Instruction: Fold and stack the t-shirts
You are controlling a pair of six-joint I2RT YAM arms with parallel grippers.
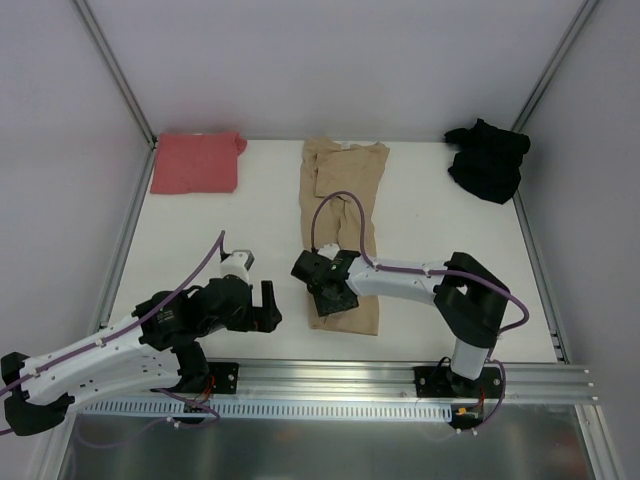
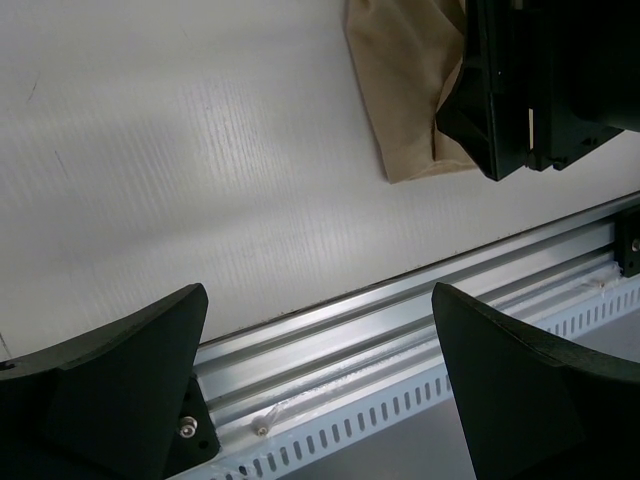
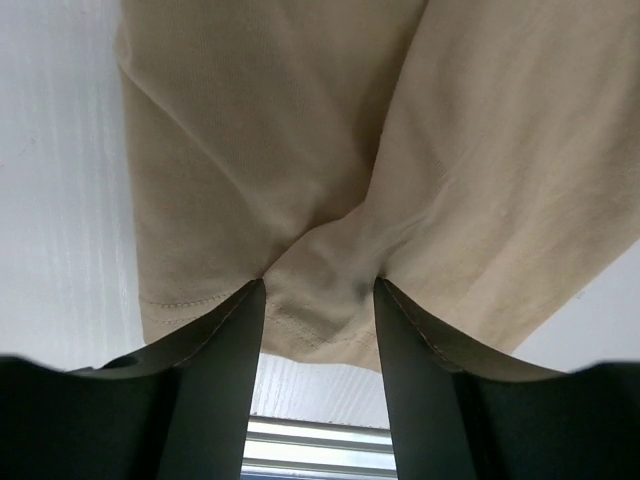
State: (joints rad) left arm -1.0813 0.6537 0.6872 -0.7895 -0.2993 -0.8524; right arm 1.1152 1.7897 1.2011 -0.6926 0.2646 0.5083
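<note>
A: Where are the shirts found?
B: The red shirt (image 1: 195, 162) is laid at the far left of the table (image 1: 260, 215), and it looks folded. The tan shirt (image 1: 345, 200) is stretched out long in the middle. The black shirt (image 1: 488, 160) is bunched up at the far right.
A: And the pincers?
B: The left pincer (image 2: 315, 300) is spread wide, and nothing is held in it. It is kept near the rail (image 2: 400, 310). The right pincer (image 3: 320, 290) is set on the near hem of the tan shirt. Its jaws are half spread, with the hem bunched between them but not pinched tight yet.
A: How is the fold done well?
B: The hem should be pinched through all its layers first. Then it should be lifted low and carried to the far end, so the edges are lined up.
A: Can any words be read?
B: No tag or writing can be seen.
</note>
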